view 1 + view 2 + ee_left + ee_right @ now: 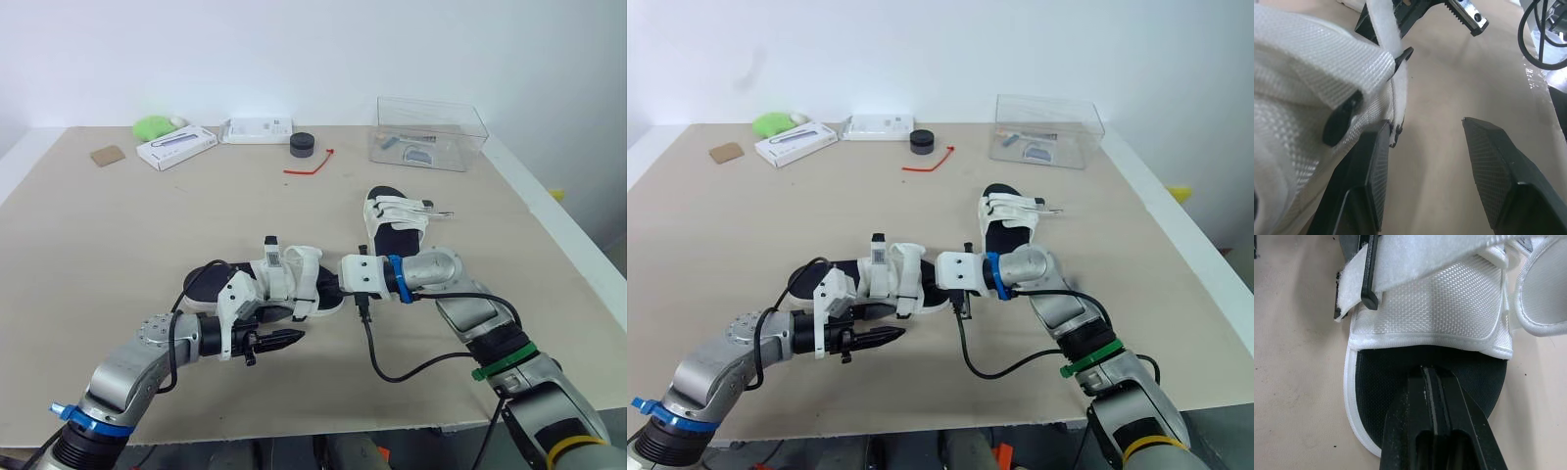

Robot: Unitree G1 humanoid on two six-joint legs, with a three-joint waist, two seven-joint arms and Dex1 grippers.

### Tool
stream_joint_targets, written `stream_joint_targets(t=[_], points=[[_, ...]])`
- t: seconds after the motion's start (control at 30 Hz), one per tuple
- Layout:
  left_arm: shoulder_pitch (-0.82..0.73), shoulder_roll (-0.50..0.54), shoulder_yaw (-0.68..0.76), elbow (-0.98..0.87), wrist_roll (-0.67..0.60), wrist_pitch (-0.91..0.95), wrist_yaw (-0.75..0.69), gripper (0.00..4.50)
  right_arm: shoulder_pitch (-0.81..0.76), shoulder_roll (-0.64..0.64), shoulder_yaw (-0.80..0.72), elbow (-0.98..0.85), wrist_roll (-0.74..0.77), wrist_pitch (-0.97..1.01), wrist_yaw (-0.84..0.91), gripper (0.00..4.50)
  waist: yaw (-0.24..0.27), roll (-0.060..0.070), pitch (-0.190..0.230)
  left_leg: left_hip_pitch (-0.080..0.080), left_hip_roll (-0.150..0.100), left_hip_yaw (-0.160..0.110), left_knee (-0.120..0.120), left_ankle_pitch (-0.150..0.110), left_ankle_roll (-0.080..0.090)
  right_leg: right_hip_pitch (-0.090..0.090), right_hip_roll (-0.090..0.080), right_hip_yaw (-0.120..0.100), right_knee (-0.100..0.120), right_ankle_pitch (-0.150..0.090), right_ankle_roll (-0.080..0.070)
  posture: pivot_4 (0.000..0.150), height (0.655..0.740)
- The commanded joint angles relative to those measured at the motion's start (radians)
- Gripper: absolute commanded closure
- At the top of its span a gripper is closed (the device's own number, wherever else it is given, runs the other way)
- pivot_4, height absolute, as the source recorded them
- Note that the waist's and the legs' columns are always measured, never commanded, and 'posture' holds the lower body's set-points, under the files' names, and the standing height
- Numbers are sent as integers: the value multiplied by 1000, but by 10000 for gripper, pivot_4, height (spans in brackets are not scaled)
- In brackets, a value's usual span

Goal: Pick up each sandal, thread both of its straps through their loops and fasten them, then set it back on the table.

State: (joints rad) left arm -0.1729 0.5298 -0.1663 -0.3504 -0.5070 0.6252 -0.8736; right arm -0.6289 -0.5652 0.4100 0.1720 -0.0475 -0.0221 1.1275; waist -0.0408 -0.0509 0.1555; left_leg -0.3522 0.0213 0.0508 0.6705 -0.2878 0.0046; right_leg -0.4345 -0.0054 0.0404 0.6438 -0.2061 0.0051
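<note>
Left eye view, centre: the white-strapped, black-soled fabric sandal (289,282) is lying on the tan table (118,245). Left wrist view: the left gripper (1425,122) is part open beside the loose white strap (1386,29); threading probably needs it pinched next. Right wrist view: the right gripper (1431,377), closed, is pinning the footbed

You have no text here that can be read. The two white boxes (176,147) (257,129) by the surface's far edge carry print, and the tag (272,257) on the near sandal (294,279) bears dark marks, all too small to make out.
</note>
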Motion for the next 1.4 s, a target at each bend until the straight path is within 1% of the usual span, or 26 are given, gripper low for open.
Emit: stream_joint_targets(t=[0.03, 0.13, 0.2, 0.23, 0.3, 0.33, 0.37, 0.57, 0.77, 1.03, 1.07, 1.13, 1.17, 1.2, 1.23, 1.27, 1.3, 1.33, 1.37, 1.4], points=[[-29, -12, -20, 4, 16, -30, -7, 20887, 52, -31, 55, 59, -80, 56, 19, 45000, 0, 0, 0, 0, 0, 0, 0, 0, 0, 0, 0, 0, 0, 0, 0, 1500, 7400], [-42, -16, -36, 14, 22, -33, -12, 20887, 51, -32, 54, 58, -81, 59, 19, 45000, 0, 0, 0, 0, 0, 0, 0, 0, 0, 0, 0, 0, 0, 0, 1, 1500, 7400], [-49, -10, -47, 22, 30, -36, -25, 27942, 51, -35, 53, 57, -82, 60, 19, 45000, 0, 0, 0, 0, 0, 0, 0, 0, 0, 0, 0, 0, 0, 1, 1, 1500, 7400], [-49, -7, -49, 22, 31, -36, -30, 29385, 52, -36, 53, 55, -82, 60, 20, 45000, 0, 0, 0, 0, 0, 0, 0, 0, 0, 0, 0, 0, 0, 1, 1, 1500, 7400], [-43, 2, -49, 16, 29, -33, -40, 39726, 55, -38, 52, 52, -82, 62, 20, 45000, 0, 0, 0, 0, 0, 0, 0, 0, 0, 0, 0, 0, 0, 0, 1, 1500, 7400], [-38, 6, -48, 11, 26, -32, -46, 43434, 57, -38, 52, 51, -82, 63, 20, 45000, 0, 0, 0, 0, 0, 0, 0, 0, 0, 0, 0, 0, 0, 0, 1, 1500, 7400], [-29, 14, -47, 4, 22, -31, -56, 44282, 59, -39, 52, 50, -82, 63, 20, 45000, 0, 0, 0, 0, 0, 0, 0, 0, 0, 0, 0, 0, 0, 0, 1, 1500, 7400], [27, 58, -45, -65, -14, -7, -95, 44282, 64, -42, 53, 41, -81, 69, 24, 45000, 0, 0, 0, 0, 0, 0, 0, 0, 1, 0, 0, 0, 0, 0, 0, 1500, 7400], [99, 127, -32, -178, -84, 46, -124, 44282, 65, -43, 55, 37, -81, 72, 27, 45000, 1, 0, 0, -1, 0, 0, 0, -1, 1, 0, -1, 0, -1, -1, 0, 1500, 7400], [115, 194, 13, -251, -150, 121, -121, 44282, 49, -32, 61, 60, -86, 61, 28, 45000, 4, 0, 0, 0, 0, 0, 0, -1, 1, 0, 0, -1, -1, -1, 0, 1500, 7400], [118, 207, 15, -260, -149, 120, -127, 39751, 48, -31, 61, 61, -85, 60, 28, 45000, 4, 0, 0, -1, 0, 0, 0, -1, 1, 0, 0, 0, -1, -1, 0, 1500, 7400], [124, 240, 21, -272, -136, 106, -144, 37203, 44, -30, 63, 65, -85, 58, 28, 45000, 7, 1, 0, -1, 0, 0, 0, -1, 1, -1, 0, 0, -1, -1, -1, 1500, 7400], [125, 260, 25, -276, -122, 89, -155, 30760, 43, -30, 63, 67, -85, 57, 28, 45000, 8, 1, 0, -1, 0, 0, -1, -1, 1, -1, 0, 0, -1, -2, -1, 1500, 7400], [125, 287, 27, -280, -93, 56, -171, 30045, 43, -30, 64, 68, -85, 55, 29, 45000, 10, 1, 0, 0, 0, 0, -1, -1, 1, -1, 0, 0, -1, -2, -1, 1500, 7400], [125, 323, 27, -282, -50, 9, -193, 24076, 42, -31, 65, 70, -85, 53, 30, 45000, 10, 1, 0, 0, 0, 0, 0, -1, 1, -1, 0, 0, -1, -2, -1, 1500, 7400], [124, 353, 24, -282, -10, -35, -211, 22489, 41, -31, 65, 72, -85, 52, 31, 45000, 11, 0, 0, 0, 0, 0, 0, -1, 1, -1, 0, -1, -1, -2, -1, 1500, 7400], [125, 381, 20, -280, 30, -81, -229, 17312, 41, -31, 65, 74, -85, 50, 31, 45000, 13, 2, 0, 0, 0, 0, 0, -1, 1, -1, 1, -1, -1, -1, -1, 1500, 7400], [124, 436, 11, -269, 119, -195, -260, 15601, 40, -33, 66, 76, -85, 47, 33, 45000, 13, 3, -1, 0, 0, 0, 0, -1, 1, -1, 0, -1, -1, -2, -1, 1500, 7400], [111, 483, 6, -250, 226, -349, -284, 11924, 39, -34, 66, 80, -86, 44, 34, 45000, 13, 3, -1, 0, 0, 1, 0, -1, 1, -1, 0, 0, -1, -2, -1, 1500, 7400], [88, 502, 5, -229, 299, -476, -295, 11924, 38, -35, 67, 83, -86, 40, 37, 45000, 14, 3, -1, 0, 0, 1, -1, -1, 1, -1, 0, 0, -1, -1, -2, 1500, 7400]])
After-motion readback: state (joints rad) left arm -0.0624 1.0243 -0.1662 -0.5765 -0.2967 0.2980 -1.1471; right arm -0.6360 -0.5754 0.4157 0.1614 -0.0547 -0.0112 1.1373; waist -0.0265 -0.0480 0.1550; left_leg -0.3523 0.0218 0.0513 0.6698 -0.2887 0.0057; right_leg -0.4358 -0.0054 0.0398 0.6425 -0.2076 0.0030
